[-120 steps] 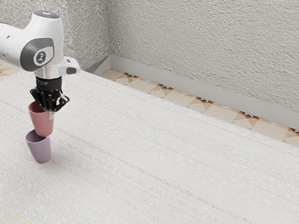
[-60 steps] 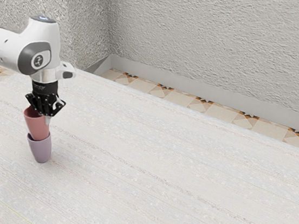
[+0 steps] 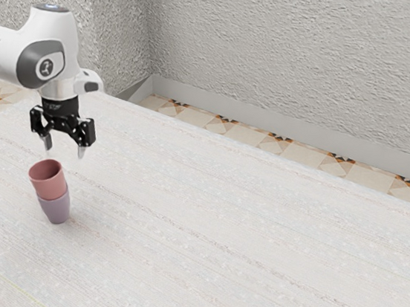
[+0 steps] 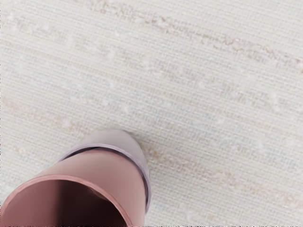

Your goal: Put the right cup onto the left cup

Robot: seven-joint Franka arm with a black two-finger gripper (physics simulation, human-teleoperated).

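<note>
My gripper point(image 3: 64, 153) is open above the cups in the exterior view, its fingers spread apart with nothing between them. Below it the pink cup point(image 3: 51, 182) sits with its lower part inside the purple cup point(image 3: 55, 209), its mouth facing up and leaning slightly toward the exterior view's left. The purple cup rests on the table. In the wrist view the pink cup point(image 4: 111, 172) shows its dark inside, and the rim of the purple cup point(image 4: 124, 141) surrounds its lower part.
The pale, streaked table point(image 3: 241, 225) stretches away to the exterior view's right. Beyond its far edge lie a patterned tile floor point(image 3: 281, 144) and a rough grey wall point(image 3: 299, 53).
The pink cup has come down into the purple cup. My gripper has opened, let go of it and risen above its rim.
</note>
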